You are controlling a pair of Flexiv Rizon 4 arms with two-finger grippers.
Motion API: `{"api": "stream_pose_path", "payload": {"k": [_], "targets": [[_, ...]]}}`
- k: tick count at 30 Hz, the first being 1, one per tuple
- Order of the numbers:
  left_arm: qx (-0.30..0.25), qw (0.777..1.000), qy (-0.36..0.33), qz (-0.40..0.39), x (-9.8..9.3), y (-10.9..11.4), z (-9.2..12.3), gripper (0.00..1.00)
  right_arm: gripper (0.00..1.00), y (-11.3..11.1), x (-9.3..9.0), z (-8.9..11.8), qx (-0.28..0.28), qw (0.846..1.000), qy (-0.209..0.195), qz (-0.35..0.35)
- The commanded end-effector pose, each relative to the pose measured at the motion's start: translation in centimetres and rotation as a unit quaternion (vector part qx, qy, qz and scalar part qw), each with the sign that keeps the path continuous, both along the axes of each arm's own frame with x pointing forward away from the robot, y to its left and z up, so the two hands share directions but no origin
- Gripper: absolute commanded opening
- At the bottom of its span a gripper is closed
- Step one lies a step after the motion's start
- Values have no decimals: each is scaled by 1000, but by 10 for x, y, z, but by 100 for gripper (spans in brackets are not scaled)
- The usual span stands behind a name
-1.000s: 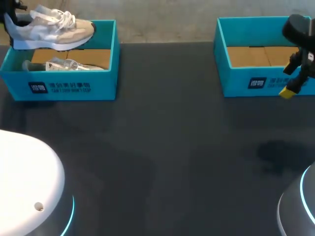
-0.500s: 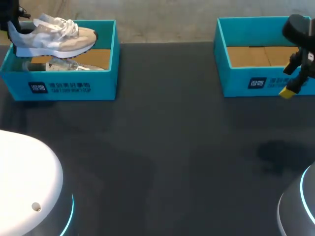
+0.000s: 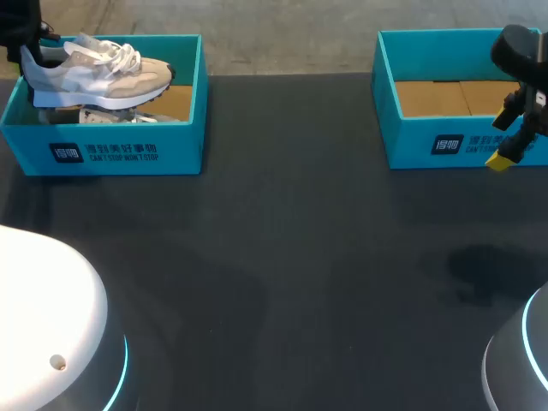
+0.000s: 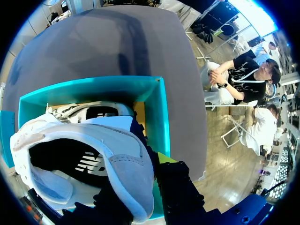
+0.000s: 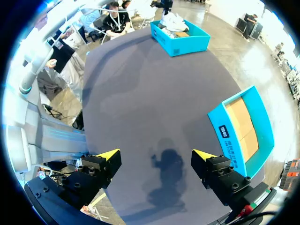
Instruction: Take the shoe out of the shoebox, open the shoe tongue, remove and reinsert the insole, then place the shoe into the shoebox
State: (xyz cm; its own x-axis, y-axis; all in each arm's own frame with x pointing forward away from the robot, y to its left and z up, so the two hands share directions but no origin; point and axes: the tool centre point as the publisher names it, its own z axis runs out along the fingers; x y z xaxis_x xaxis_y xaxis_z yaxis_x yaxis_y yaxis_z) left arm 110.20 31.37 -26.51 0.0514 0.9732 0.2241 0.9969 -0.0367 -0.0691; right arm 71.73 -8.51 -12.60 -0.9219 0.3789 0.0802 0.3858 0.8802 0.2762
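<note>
A grey, white and beige shoe [image 3: 98, 73] hangs level over the left teal shoebox [image 3: 103, 152], toe pointing right. My left gripper [image 3: 24, 44] is shut on its heel at the table's far left corner. In the left wrist view the heel collar of the shoe [image 4: 93, 154] sits between the fingers [image 4: 164, 158] of my left gripper [image 4: 146, 165], with the shoebox [image 4: 157, 112] below. A second shoe [image 3: 116, 114] lies inside that box. My right gripper [image 3: 501, 158] hangs open and empty in front of the right shoebox [image 3: 445, 144], its fingers wide apart around nothing in the right wrist view [image 5: 155, 157].
The right shoebox [image 5: 243, 124] holds only a brown cardboard floor. The dark tabletop [image 3: 291, 257] stretches between the two boxes. Round white robot bases sit at the near left [image 3: 43, 325] and near right [image 3: 522, 360].
The left gripper has carried the shoe downward and slightly rightward over the left box. The right arm has not moved.
</note>
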Motion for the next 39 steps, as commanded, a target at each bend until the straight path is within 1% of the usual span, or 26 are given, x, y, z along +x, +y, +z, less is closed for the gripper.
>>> {"api": "stream_pose_path", "payload": {"k": [1,8,13,18,23,29,39], "targets": [[-1,1000,9,0,5,1,-2,0,100,1,2,0,-2,1000,2,0],[-17,1000,-2,-2,4,1,12,0,100,1,2,0,-2,1000,2,0],[-24,1000,-14,-2,6,0,20,0,100,1,2,0,-2,1000,2,0],[-22,999,-22,-1,15,-1,18,0,100,1,2,0,-2,1000,2,0],[-22,999,-40,1,27,1,19,0,100,1,2,0,-2,1000,2,0],[-20,999,-46,0,39,0,19,0,100,1,2,0,-2,1000,2,0],[-18,998,-58,0,59,-6,16,0,100,1,2,0,-2,1000,2,0]]}}
